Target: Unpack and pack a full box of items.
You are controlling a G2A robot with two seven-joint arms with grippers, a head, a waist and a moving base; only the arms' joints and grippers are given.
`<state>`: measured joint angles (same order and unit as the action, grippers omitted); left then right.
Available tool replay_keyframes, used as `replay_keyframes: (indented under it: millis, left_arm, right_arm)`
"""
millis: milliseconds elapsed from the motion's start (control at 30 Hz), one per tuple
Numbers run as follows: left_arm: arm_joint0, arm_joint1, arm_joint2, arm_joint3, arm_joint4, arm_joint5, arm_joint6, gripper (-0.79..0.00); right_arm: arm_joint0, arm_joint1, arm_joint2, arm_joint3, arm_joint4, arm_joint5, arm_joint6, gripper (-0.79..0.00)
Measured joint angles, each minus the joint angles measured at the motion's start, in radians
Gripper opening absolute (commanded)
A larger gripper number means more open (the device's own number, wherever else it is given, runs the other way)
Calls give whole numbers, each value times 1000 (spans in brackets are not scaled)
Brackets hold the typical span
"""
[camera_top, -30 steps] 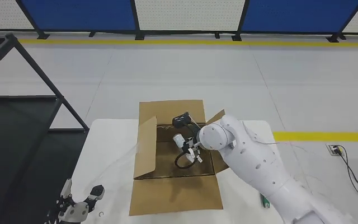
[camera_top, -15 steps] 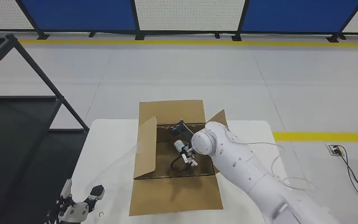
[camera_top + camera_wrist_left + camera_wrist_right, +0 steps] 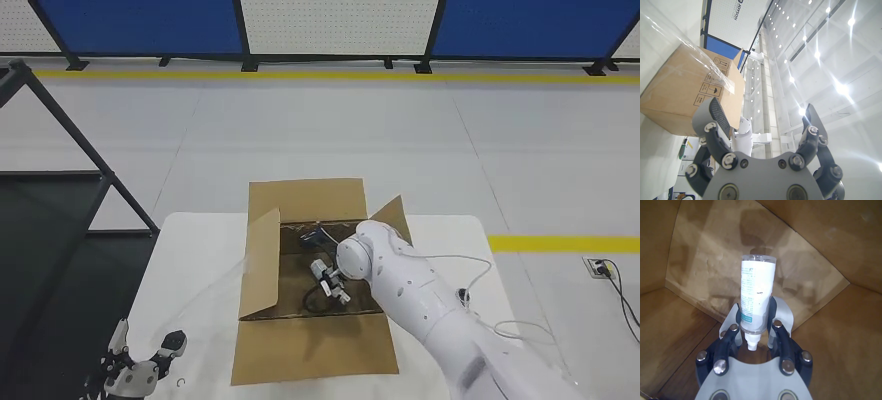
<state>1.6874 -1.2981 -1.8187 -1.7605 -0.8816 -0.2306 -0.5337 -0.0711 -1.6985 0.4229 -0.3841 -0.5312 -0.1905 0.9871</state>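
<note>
An open cardboard box (image 3: 262, 262) stands on the white table (image 3: 195, 280), flaps spread. Inside it, my right gripper (image 3: 330, 281) is shut on a white bottle (image 3: 756, 291) with a clear base and a small white nozzle; the bottle points toward the box floor (image 3: 719, 262). In the right wrist view the gripper (image 3: 755, 313) holds the bottle near its nozzle end, between both fingers. My left gripper (image 3: 145, 365) sits low at the table's near left corner, open and holding nothing. In the left wrist view the gripper (image 3: 761, 113) faces up, with the box (image 3: 687, 91) beside it.
A green-handled tool (image 3: 474, 360) lies on the table to the right of the box, with a cable (image 3: 500, 325) trailing near it. The dark thing in the box's far part is the camera mount on my right wrist. A black frame (image 3: 60, 130) stands to the left of the table.
The right arm has moved deeper into the box and toward its near side, carrying the white bottle lower. The left gripper has stayed put.
</note>
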Motion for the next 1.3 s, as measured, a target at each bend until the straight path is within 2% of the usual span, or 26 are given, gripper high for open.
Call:
replay_keyframes:
  millis: [167,267,367,900,967,1033,1200,1300]
  left_arm:
    - [0,0,0,0,0,0,0,0]
    - [0,0,0,0,0,0,0,0]
    - [0,0,0,0,0,0,0,0]
    - [0,0,0,0,0,0,0,0]
    - [0,0,0,0,0,0,0,0]
    - [0,0,0,0,0,0,0,0]
    - [0,0,0,0,0,0,0,0]
    - [0,0,0,0,0,0,0,0]
  right_arm:
    - [12,-19,4,42,-1,-13,-4,-511]
    - [16,-29,7,66,-2,-11,-6,-443]
    - [19,-37,12,86,-1,-11,-15,-462]
    - [52,-38,45,107,-30,-8,-111,-419]
    - [58,-32,51,94,-38,0,-131,-379]
    - [64,-24,57,67,-53,15,-154,-376]
    - [81,7,78,-42,-104,85,-185,-175]
    - [81,41,102,-161,-150,153,-163,-142]
